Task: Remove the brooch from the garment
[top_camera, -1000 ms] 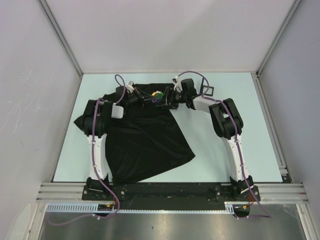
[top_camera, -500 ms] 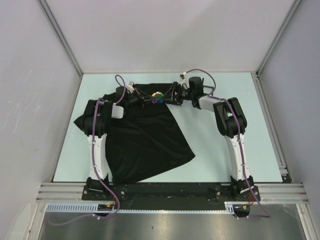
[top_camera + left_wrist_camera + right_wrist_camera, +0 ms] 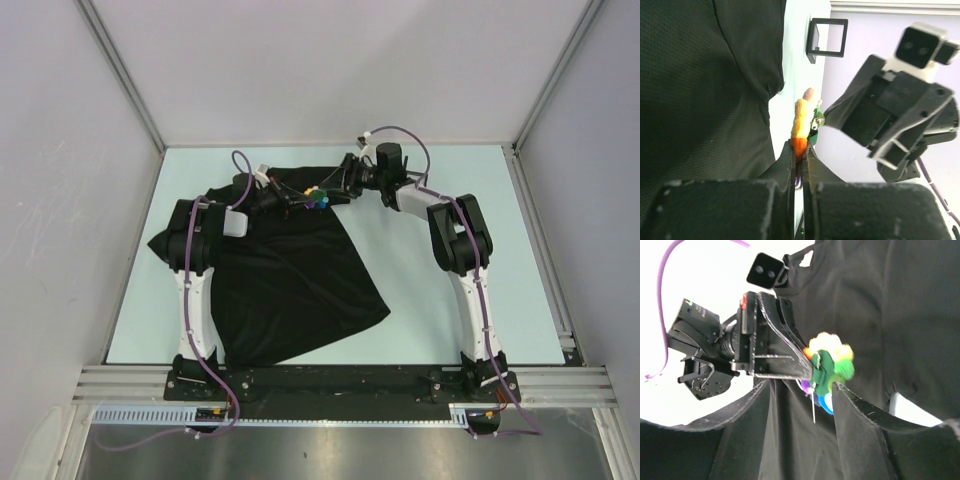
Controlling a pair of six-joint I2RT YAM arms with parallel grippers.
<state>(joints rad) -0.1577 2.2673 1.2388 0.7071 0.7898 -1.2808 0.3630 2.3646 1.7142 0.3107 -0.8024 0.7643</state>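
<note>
Fabric of the garment (image 3: 290, 280) lay spread across the counter (image 3: 470, 290) beneath the left arm. At its far edge the left end effector (image 3: 799, 150) was pinched tight on the brooch (image 3: 832, 362). The right end effector (image 3: 338, 186) faced it with fingers (image 3: 855, 430) spread wide around that ornament, gripping nothing; a black square frame (image 3: 826, 36) sat beyond.

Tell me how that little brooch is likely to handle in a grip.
Probably soft and squashy: the brooch looks fuzzy where the left fingers pinch it. Likely very light, being smaller than a finger. Unlikely to slip, given that fuzzy surface.
</note>
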